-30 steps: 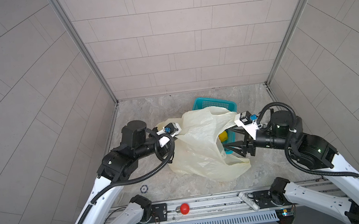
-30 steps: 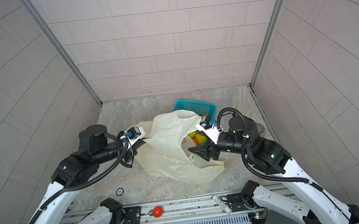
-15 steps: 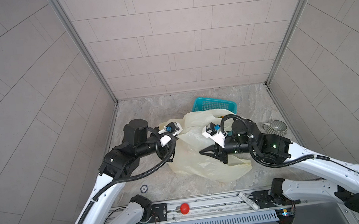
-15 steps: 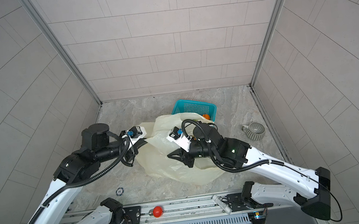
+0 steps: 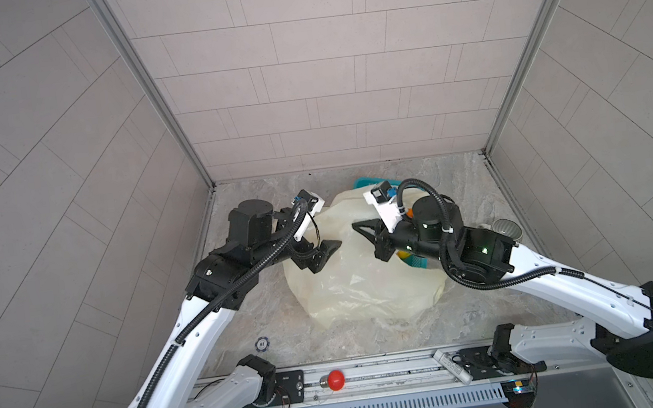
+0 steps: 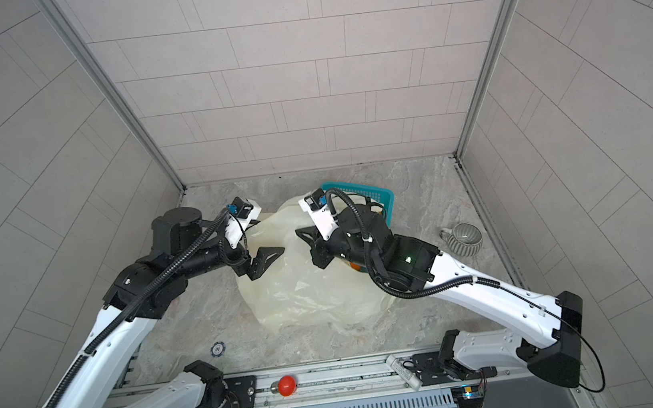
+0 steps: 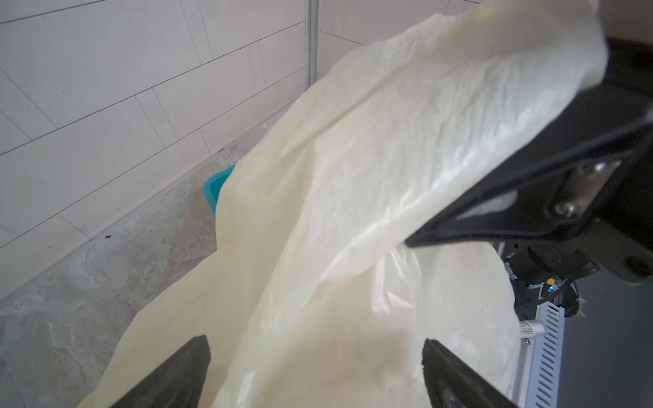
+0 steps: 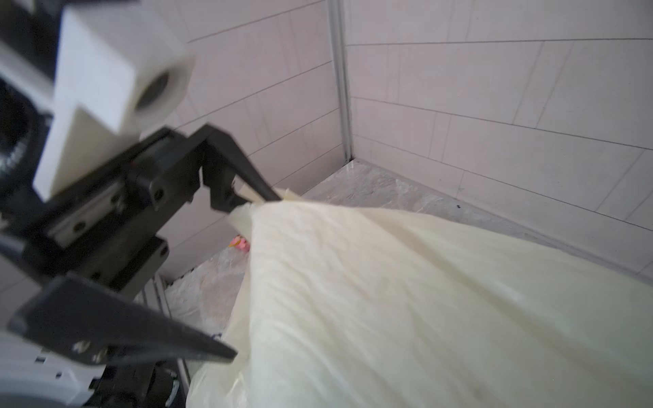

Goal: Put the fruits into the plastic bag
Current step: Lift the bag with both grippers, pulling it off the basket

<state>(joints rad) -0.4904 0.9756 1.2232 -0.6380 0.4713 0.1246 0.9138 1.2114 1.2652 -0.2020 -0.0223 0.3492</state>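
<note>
Round blue token (image 5: 262,342) on desk (image 5: 270,316), near front edge: white centre carries digits 0 and 1, order uncertain, seen in both top views. White cylinder (image 7: 530,329) lying on front rail (image 5: 378,376): dark printed lines on label, too small to read. No other legible text, brand or sign.

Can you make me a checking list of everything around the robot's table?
Surface: marbled grey table.
Job's things: plastic bag mid-table, top lifted; an orange fruit peeks out under the right arm, a yellow one too.
Clutter: teal basket, grey mug, round token, pink toy, red button.
Claws: left claw open at the bag's corner; right claw shut on the plastic bag.
Cables: black hoses looped along both arms.
Surroundings: tiled walls, metal corner posts.
</note>
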